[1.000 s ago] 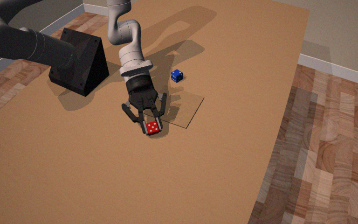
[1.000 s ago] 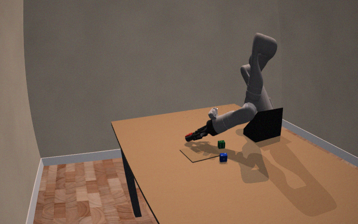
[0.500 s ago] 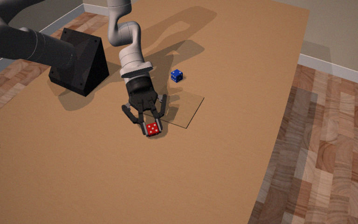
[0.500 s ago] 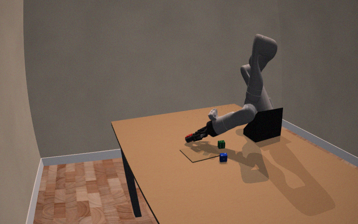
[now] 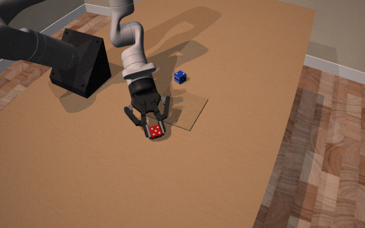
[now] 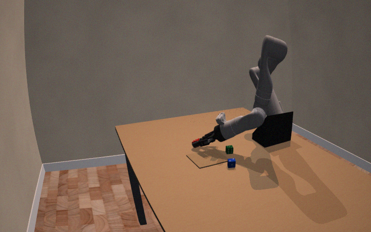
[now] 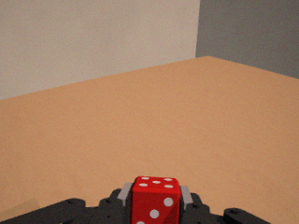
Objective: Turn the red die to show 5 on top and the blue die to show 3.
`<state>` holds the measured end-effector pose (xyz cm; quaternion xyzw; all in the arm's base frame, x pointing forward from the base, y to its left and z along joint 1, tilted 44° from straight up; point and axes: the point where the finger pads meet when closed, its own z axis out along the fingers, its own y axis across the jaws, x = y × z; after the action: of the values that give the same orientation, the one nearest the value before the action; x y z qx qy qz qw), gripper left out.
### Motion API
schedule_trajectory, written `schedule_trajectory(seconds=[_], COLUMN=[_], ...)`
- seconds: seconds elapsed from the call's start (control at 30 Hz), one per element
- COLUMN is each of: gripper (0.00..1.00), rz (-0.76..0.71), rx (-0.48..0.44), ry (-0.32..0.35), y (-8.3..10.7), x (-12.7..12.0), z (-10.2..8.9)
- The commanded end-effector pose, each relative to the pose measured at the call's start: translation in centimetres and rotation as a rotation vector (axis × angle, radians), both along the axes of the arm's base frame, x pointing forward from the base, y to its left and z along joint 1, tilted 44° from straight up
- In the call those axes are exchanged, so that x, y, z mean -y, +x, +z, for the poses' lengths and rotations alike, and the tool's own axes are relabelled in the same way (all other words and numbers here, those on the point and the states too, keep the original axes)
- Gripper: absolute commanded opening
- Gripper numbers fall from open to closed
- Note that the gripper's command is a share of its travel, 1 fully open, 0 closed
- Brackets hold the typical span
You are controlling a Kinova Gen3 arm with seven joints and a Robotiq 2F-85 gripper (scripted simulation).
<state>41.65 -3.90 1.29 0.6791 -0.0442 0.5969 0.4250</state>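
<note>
1. Between the two pads of the black two-finger gripper [image 5: 155, 132], a small red cube die with white pips [image 5: 155, 131] is clamped; the fingers [image 5: 162, 126] press its opposite sides.
2. Top view: die face turned upward shows five pips. Wrist view: die [image 7: 155, 205] shows a three-pip face toward the camera and a face with several pips above it.
3. Exterior view: gripper [image 6: 197, 142] is nearly horizontal and the die [image 6: 195, 140] appears lifted off the brown flat worktop [image 5: 107, 174]; a shadow lies under it.
4. Die position, top view: just outside the near edge of the thin tan square mat [image 5: 188, 112], not over it.
5. Mat lies flat on the worktop, partly in the arm's shadow.
6. Small green cube die [image 6: 229, 149] sits near the mat's far side, under the black gripper body; hidden in the top view.
7. Small blue cube die [image 5: 179, 77] rests on the worktop beyond the mat, off it, apart from the other dice.
</note>
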Motion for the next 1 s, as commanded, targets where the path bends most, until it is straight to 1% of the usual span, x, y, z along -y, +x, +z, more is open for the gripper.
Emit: schedule_trajectory(seconds=[0.0, 0.5, 0.53, 0.6, 0.63, 0.7, 0.73, 0.8, 0.83, 0.97], gripper=[0.26, 0.26, 0.3, 0.3, 0.34, 0.34, 0.38, 0.38, 0.42, 0.42], rz=[0.001, 0.001, 0.001, 0.001, 0.001, 0.001, 0.001, 0.001, 0.001, 0.001], rx=[0.001, 0.001, 0.001, 0.001, 0.001, 0.001, 0.001, 0.001, 0.001, 0.001], ry=[0.001, 0.001, 0.001, 0.001, 0.001, 0.001, 0.001, 0.001, 0.001, 0.001], y=[0.02, 0.02, 0.02, 0.02, 0.02, 0.02, 0.02, 0.02, 0.02, 0.02], x=[-0.06, -0.06, -0.06, -0.06, -0.06, -0.06, -0.06, -0.06, -0.06, -0.06], z=[0.04, 0.04, 0.04, 0.04, 0.04, 0.04, 0.04, 0.04, 0.04, 0.04])
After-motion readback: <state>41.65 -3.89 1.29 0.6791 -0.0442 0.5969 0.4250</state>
